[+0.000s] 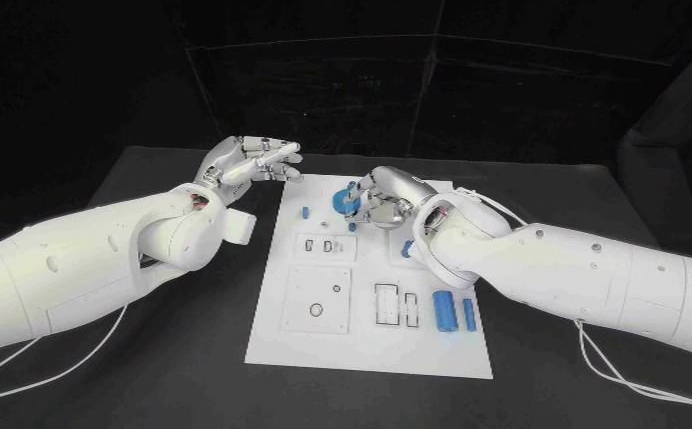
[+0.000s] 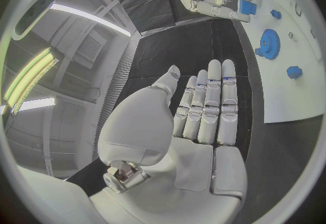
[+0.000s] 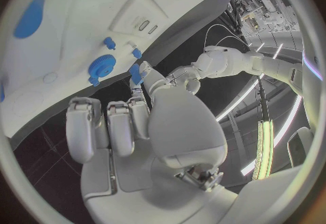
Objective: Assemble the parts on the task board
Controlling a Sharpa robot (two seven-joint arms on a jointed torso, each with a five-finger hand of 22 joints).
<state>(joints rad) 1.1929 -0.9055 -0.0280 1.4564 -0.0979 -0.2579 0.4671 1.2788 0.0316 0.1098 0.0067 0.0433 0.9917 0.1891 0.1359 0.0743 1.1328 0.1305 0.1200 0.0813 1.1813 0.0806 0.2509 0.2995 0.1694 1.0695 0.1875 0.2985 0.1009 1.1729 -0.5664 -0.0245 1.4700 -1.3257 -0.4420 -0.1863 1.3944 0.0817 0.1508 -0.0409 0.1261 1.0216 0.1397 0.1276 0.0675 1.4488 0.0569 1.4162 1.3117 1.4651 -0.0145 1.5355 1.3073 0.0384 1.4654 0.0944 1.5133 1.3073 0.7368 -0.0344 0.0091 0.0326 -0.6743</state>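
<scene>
The white task board (image 1: 368, 344) lies in the middle of the black table. A blue gear (image 1: 340, 200) stands at its far end, also seen in the right wrist view as the gear (image 3: 103, 64). My right hand (image 1: 385, 197) hovers just beside the gear and pinches a small blue part (image 3: 136, 73) between thumb and a finger; the left wrist view shows that part (image 2: 246, 6) at the fingertips. My left hand (image 1: 254, 163) floats off the board's far left corner, fingers straight and apart, holding nothing. Two blue cylinders (image 1: 446, 310) lie near the board's right edge.
A small blue peg (image 1: 304, 213) stands left of the gear, and further blue pegs (image 3: 108, 43) sit close around it. Rectangular recesses (image 1: 387, 303) and a square plate with holes (image 1: 319, 299) occupy the board's near half. Bare black table surrounds the board.
</scene>
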